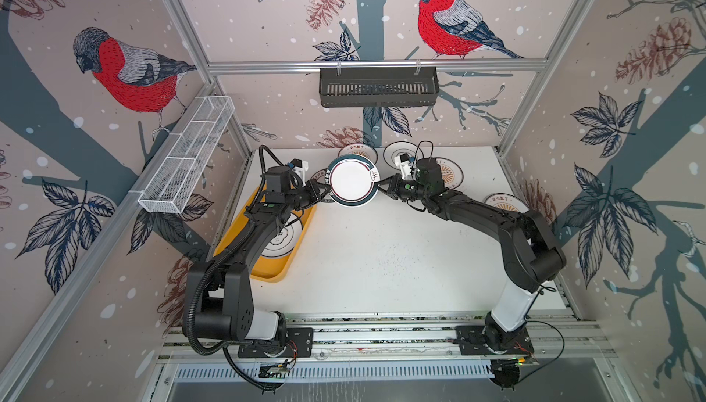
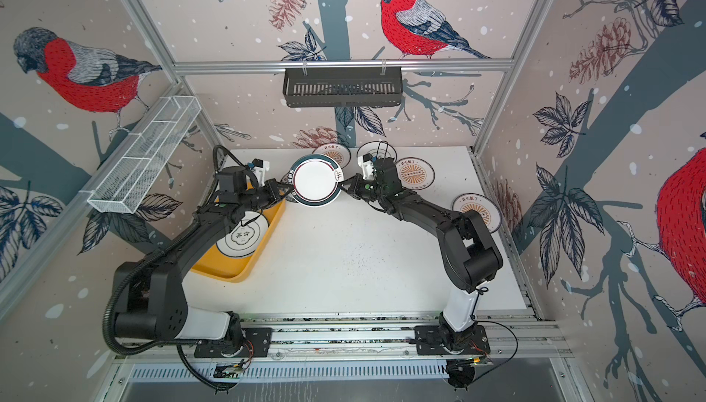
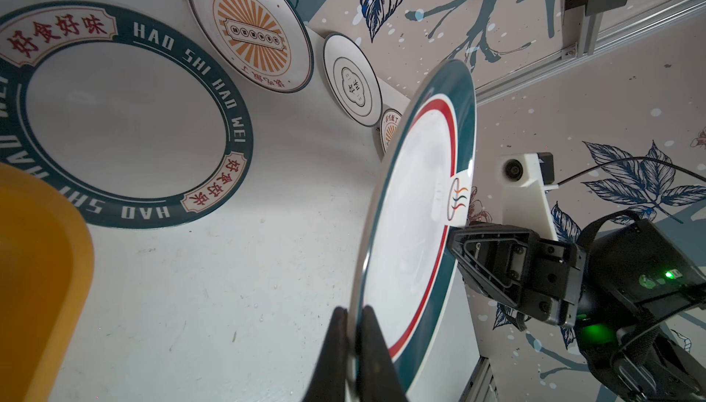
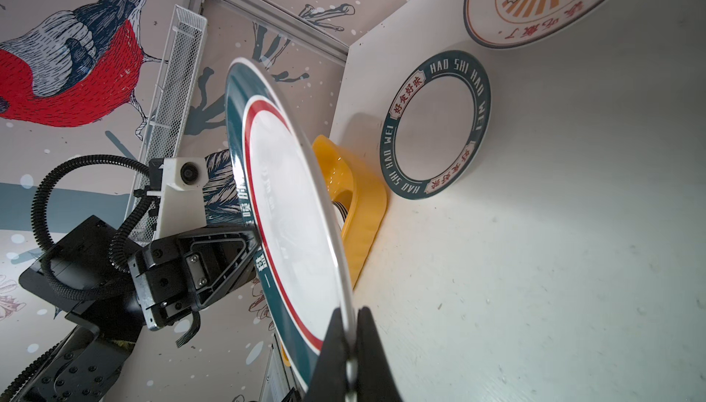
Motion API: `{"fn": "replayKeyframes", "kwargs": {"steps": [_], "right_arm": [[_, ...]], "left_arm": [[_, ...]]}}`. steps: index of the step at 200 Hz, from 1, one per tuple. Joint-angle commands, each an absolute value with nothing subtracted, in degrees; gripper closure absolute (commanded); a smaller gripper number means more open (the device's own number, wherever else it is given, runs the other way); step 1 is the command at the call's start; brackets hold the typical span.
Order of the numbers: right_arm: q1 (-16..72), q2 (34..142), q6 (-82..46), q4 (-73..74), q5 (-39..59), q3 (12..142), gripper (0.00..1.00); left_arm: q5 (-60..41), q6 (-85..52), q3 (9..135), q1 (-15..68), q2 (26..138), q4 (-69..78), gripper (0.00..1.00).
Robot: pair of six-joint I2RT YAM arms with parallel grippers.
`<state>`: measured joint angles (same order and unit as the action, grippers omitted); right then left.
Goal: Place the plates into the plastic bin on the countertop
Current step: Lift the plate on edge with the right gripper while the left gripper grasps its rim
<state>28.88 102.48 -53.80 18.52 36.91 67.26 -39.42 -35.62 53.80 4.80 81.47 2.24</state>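
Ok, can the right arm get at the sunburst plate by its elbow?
Probably not: the right end effector is shut on the raised green-rimmed plate, and the sunburst plate lies partly under that forearm.

The near and middle part of the countertop lies bare — wide room to pass. Farther back, a raised plate, pinched at opposite rims by the left gripper and right gripper, bars the middle. Flat plates crowd the far edge and the right side. The left arm overhangs the plastic bin, covering much of its opening; one plate lies inside.
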Motion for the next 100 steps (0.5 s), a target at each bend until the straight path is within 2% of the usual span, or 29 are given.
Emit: {"fn": "replayKeyframes", "kwargs": {"steps": [1,51,63,75,100], "right_arm": [[29.0,102.6,-55.4,23.4,37.8,67.7,0.97],[29.0,102.6,-55.3,23.5,37.6,67.7,0.94],[29.0,102.6,-55.4,23.6,37.6,67.6,0.89],[29.0,102.6,-55.4,23.6,37.6,67.6,0.81],[29.0,102.7,-55.4,23.8,37.6,67.6,0.53]], "left_arm": [[-41.1,-33.3,53.6,4.7,81.2,3.6,1.0],[-41.1,-33.5,53.7,4.7,81.3,3.6,1.0],[-41.2,-33.6,53.7,4.7,81.3,3.6,1.0],[-41.4,-33.7,53.7,4.7,81.3,3.6,1.0],[-41.4,-33.8,53.6,4.7,81.1,3.8,1.0]]}}
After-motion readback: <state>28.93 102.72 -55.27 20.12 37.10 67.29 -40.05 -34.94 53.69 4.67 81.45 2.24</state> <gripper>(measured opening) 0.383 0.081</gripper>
